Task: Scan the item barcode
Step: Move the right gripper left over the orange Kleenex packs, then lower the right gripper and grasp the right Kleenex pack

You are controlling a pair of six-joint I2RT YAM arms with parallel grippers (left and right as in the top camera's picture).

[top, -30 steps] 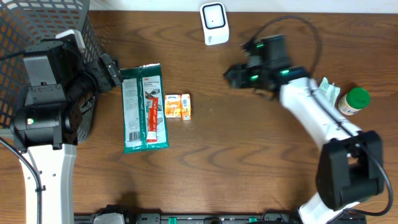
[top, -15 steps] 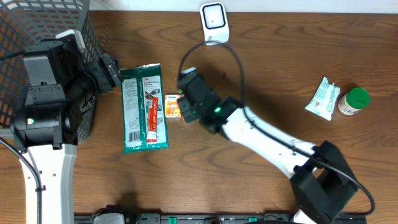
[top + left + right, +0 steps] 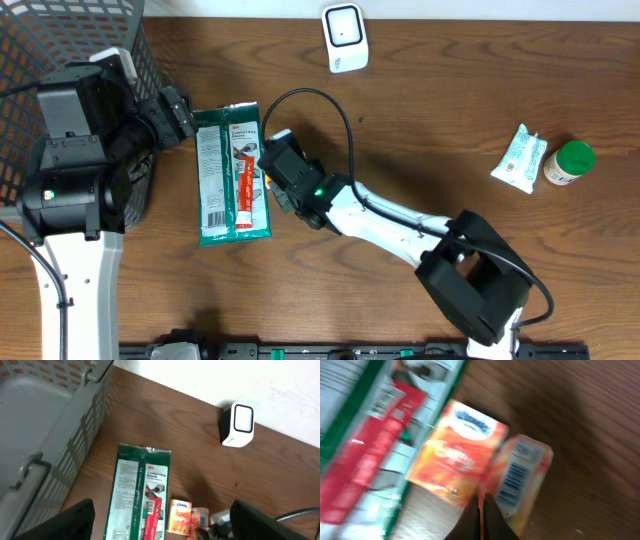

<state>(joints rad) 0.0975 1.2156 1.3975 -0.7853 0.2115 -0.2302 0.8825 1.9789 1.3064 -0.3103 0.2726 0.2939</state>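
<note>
Two small orange tissue packs lie side by side on the wooden table: a Kleenex pack (image 3: 457, 460) and one showing a barcode (image 3: 520, 480). My right gripper (image 3: 481, 502) is shut, its fingertips pressed together over the seam between the packs, with nothing seen held. In the overhead view the right gripper (image 3: 283, 170) covers most of the packs. The left wrist view shows the packs (image 3: 181, 517) below the white scanner (image 3: 239, 425). My left gripper (image 3: 180, 118) stands open at the top edge of a green glove package (image 3: 232, 172).
A grey mesh basket (image 3: 70, 40) fills the far left corner. The white scanner (image 3: 344, 38) stands at the back centre. A teal wipes pack (image 3: 520, 158) and a green-lidded bottle (image 3: 570, 163) lie at the right.
My right arm has swept from the table's right side over to the orange packs, and its gripper has closed. The left arm has stayed still.
</note>
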